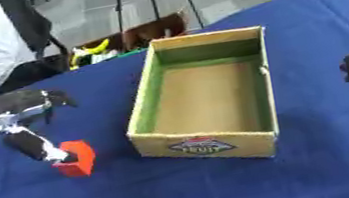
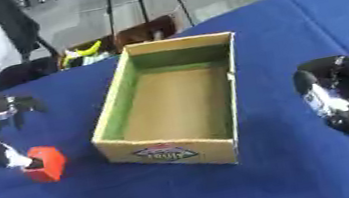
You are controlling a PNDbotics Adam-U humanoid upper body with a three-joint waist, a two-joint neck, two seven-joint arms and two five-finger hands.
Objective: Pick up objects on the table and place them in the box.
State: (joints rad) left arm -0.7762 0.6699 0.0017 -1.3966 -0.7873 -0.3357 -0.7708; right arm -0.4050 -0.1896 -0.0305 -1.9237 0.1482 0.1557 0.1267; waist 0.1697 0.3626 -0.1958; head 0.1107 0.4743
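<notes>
Nearest your viewpoint, the right hand (image 2: 347, 102) is idling to the right of the box (image 1: 257, 82) — whether its fingers are curled cannot be told. Left of the box, just off its near left corner, the red block (image 1: 76, 159) is sitting on the blue table (image 1: 185, 195). You are working it with the left hand (image 1: 14, 123): the lower finger is touching the block's upper edge, not yet gripping it, while the other fingers are pointing away. Judging by this, you have yet to secure the block before the lift. Raise it above the box wall before travelling toward the box — the cardboard floor is showing nothing inside, so release over its middle.
</notes>
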